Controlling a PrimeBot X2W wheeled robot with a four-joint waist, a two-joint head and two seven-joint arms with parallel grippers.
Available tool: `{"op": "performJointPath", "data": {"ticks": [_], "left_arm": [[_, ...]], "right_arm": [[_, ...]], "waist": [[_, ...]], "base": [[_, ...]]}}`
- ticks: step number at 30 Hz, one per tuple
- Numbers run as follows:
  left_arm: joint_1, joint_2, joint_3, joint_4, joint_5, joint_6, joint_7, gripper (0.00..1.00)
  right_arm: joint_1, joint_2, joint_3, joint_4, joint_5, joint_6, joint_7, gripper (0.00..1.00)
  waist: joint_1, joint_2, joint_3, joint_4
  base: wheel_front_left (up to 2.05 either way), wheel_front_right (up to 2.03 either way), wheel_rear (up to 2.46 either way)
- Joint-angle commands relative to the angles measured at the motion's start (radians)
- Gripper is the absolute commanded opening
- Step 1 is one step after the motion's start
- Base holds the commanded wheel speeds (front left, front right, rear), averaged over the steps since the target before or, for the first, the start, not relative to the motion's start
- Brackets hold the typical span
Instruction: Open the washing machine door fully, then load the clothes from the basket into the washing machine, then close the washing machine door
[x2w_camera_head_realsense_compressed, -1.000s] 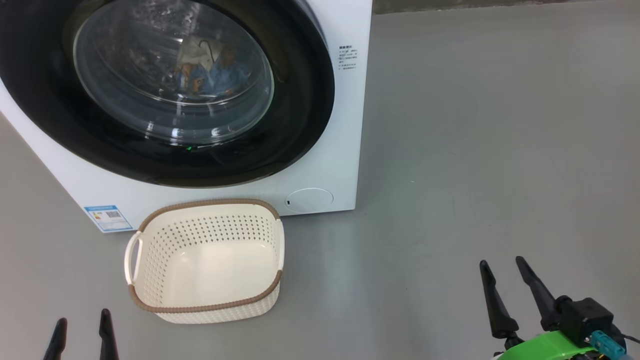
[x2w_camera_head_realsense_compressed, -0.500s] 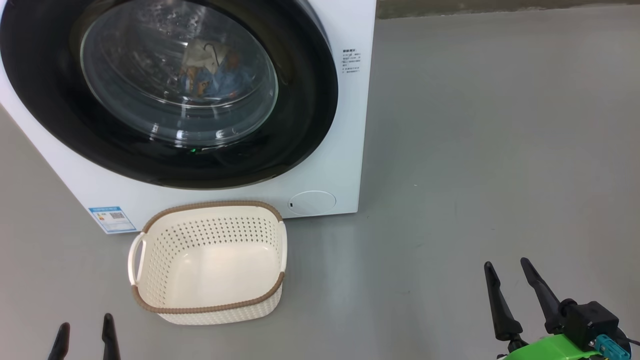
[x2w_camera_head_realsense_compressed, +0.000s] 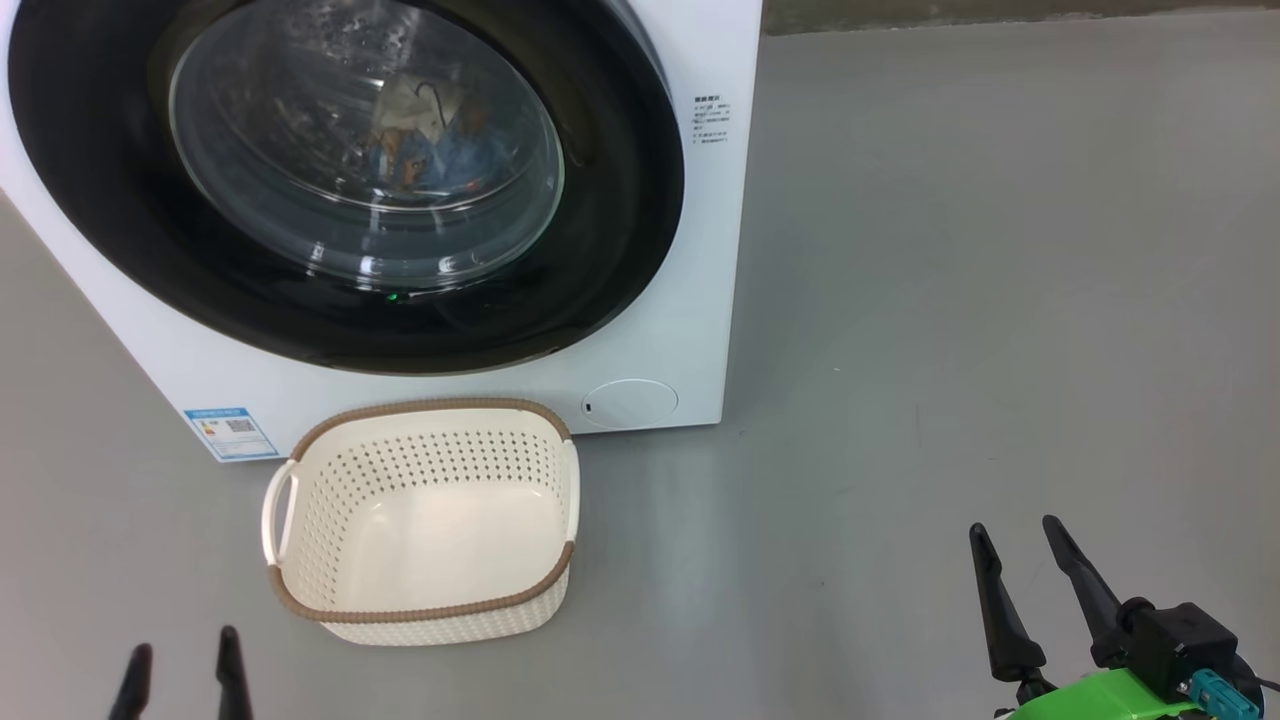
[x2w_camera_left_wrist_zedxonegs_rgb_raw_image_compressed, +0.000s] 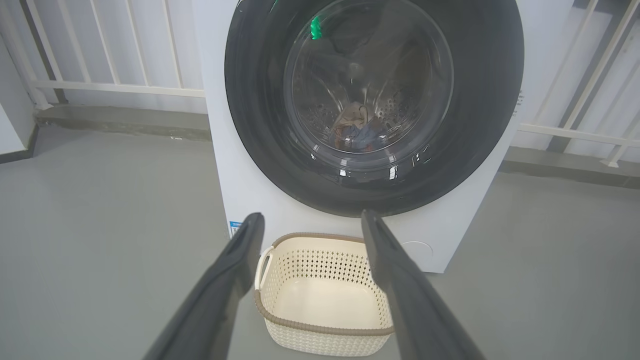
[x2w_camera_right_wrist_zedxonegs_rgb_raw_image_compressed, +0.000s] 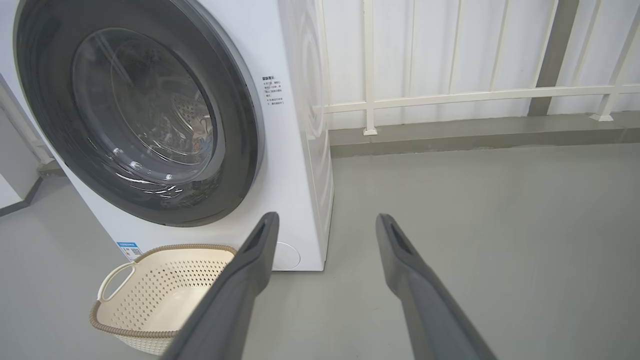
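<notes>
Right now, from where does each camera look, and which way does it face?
Head view: on the head, looking down at washing machine, basket; left gripper, right gripper below.
Left wrist view: on that wrist, facing the door squarely between its open fingers.
Right wrist view: on that wrist, facing the machine's corner, railing; own fingers.
All share: the empty basket.

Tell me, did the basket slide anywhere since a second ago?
No. The basket sits just as before below the blue sticker and round cap of the washing machine; the whole view shifted, so the camera moved.
</notes>
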Motion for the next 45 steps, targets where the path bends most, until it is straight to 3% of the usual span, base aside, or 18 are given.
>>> {"op": "performJointPath", "data": {"ticks": [1, 2, 13, 18, 45], "left_arm": [[-0.022, 0.012, 0.02, -0.028, -0.001, -0.003, -0.006, 1.0], [0.0, -0.001, -0.012, 0.004, -0.002, 0.0, 0.0, 0.0], [-0.013, -0.021, -0.025, 0.057, -0.074, 0.0, 0.018, 0.0], [-0.026, -0.019, -0.027, 0.065, -0.129, 0.0, 0.032, 0.0], [-0.095, -0.012, -0.033, 0.107, -0.426, -0.001, 0.108, 0.0]], "right_arm": [[-0.018, -0.004, 0.025, -0.023, -0.009, -0.006, -0.005, 1.0], [0.0, 0.0, 0.001, 0.004, 0.0, 0.0, 0.0, 0.0], [-0.001, 0.003, 0.002, 0.055, 0.077, 0.0, 0.017, 0.0], [-0.006, 0.002, 0.001, 0.058, 0.136, 0.0, 0.03, 0.0], [-0.036, -0.005, -0.004, 0.069, 0.452, -0.002, 0.105, 0.0]], "waist": [[0.0, -0.0001, -0.001, 0.001], [0.0, -0.0001, -0.001, 0.001], [0.0022, -0.0001, -0.004, 0.0], [0.0002, -0.0001, -0.003, -0.001], [0.0, -0.0001, -0.007, -0.005]], "base": [[0.0, 0.0, 0.0], [0.0, 0.0, 0.0], [0.0, 0.0, 0.0], [0.0, 0.0, 0.0], [0.0, 0.0, 0.0]]}}
